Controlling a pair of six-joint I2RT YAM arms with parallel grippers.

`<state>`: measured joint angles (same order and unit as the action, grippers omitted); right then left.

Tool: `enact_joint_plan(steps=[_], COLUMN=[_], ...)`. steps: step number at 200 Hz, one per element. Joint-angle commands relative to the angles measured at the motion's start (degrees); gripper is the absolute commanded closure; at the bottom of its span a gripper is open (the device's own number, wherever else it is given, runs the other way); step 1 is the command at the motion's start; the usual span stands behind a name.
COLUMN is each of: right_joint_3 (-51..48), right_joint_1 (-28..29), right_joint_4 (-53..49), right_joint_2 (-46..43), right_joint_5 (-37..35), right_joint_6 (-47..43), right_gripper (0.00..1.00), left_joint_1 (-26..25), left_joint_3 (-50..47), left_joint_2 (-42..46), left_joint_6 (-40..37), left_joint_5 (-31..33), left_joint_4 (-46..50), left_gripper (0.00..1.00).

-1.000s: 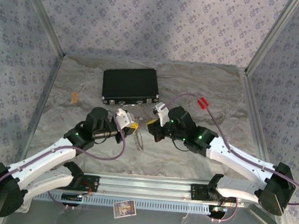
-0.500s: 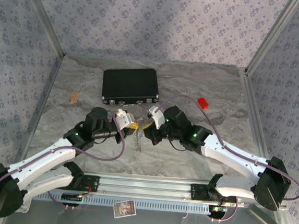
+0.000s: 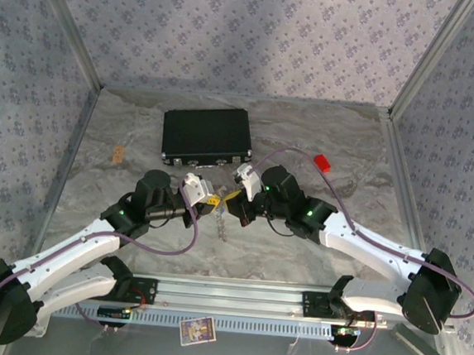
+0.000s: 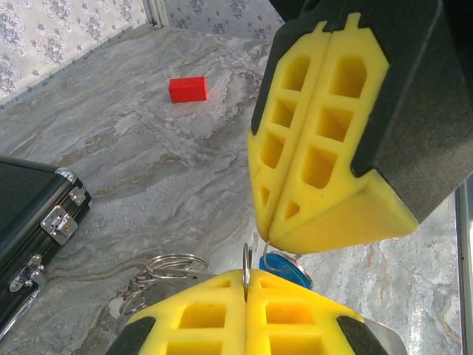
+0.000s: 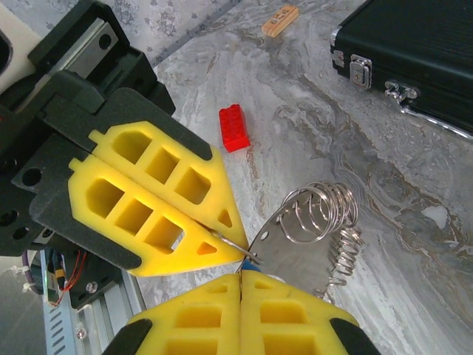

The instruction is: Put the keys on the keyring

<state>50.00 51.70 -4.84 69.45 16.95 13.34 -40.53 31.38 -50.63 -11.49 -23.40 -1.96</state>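
Both sets of fingers clenched tight, tip to tip. My left gripper (image 4: pixel 247 285) is pinching the keyring (image 4: pixel 246 260), a thin metal loop edge-on in the seam between the pads, with the rest of it bunched just beside the tips. My right gripper (image 5: pixel 241 287) is clamped on a thin metal wire, the blue key's head poking out right where the tips meet. The red brick (image 4: pixel 188 89) is well beyond them, and the black case (image 4: pixel 29 214) is off to the side.
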Motion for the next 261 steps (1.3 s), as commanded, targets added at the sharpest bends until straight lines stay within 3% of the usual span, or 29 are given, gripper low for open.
enact_joint_plan(steps=[1,99,208,242,261], right_joint_3=[1.0,0.5,1.2,-1.8,-3.1], right_joint_1=[-0.3,-1.6,-3.1,-5.6,-7.3], right_joint_4=[1.7,1.4,0.4,-0.5,-1.6], right_joint_2=[-0.3,-0.3,2.5,-0.9,-4.2], right_joint_5=[0.1,-3.4,5.5,5.3,4.3], right_joint_6=[1.1,3.9,5.6,6.3,4.4], right_gripper=[1.0,1.0,1.0,0.59,0.5], left_joint_1=[-0.2,-0.2,-0.3,-0.3,-0.3], left_joint_3=[0.8,0.5,-1.4,-1.4,-1.8], left_joint_2=[1.1,1.9,3.6,3.0,2.3], left_joint_6=[-0.6,-1.0,-2.4,-2.0,-1.6], left_joint_5=[-2.2,-4.3,-4.6,-4.5,-4.5], left_joint_4=[-3.0,-3.3,-6.8,-8.6,-10.4], left_gripper=[1.0,1.0,1.0,1.0,1.0])
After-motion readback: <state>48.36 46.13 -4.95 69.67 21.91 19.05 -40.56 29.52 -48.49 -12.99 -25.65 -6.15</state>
